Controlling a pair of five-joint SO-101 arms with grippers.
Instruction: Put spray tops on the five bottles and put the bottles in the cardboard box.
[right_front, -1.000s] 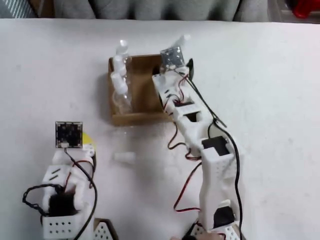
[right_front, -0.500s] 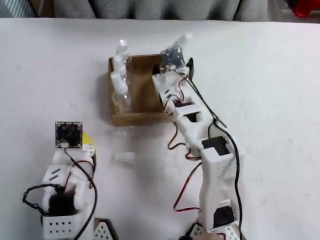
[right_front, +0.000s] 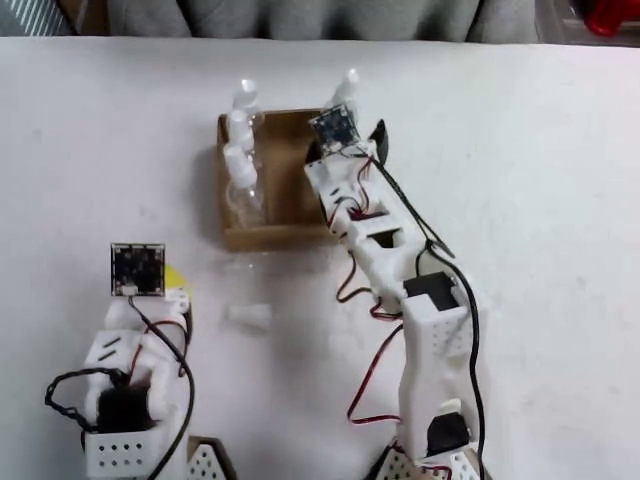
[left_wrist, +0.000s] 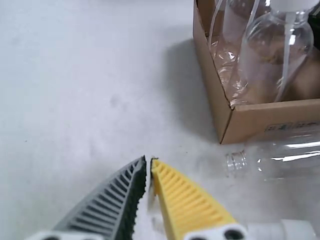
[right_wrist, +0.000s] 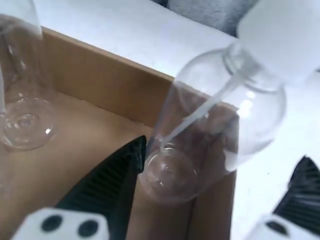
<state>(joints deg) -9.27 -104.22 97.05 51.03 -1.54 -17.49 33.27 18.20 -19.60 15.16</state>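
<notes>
One white tabletop (right_front: 530, 140), one cardboard box (right_front: 285, 236). Looks like three capped bottles (right_front: 240, 165) stand in a row along the box's left wall. A fourth bottle (right_wrist: 230, 110), top on, leans tilted in the far right corner, between the spread fingers of my right claw (right_wrist: 222, 155), which has let go; one finger touches its base. A fifth, uncapped bottle (left_wrist: 285, 157) lies just in front of the box. My left claw (left_wrist: 149, 161) is clenched on nothing. One loose spray top (right_front: 248, 315) lies nearby.

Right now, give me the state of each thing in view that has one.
cardboard box: open, upright.
bottles in the box: upright, spray tops on.
corner bottle: tilted by the right gripper, spray top on.
loose bottle: lying down, neck uncapped.
loose spray top: lying unattached.
left gripper: shut, empty.
</notes>
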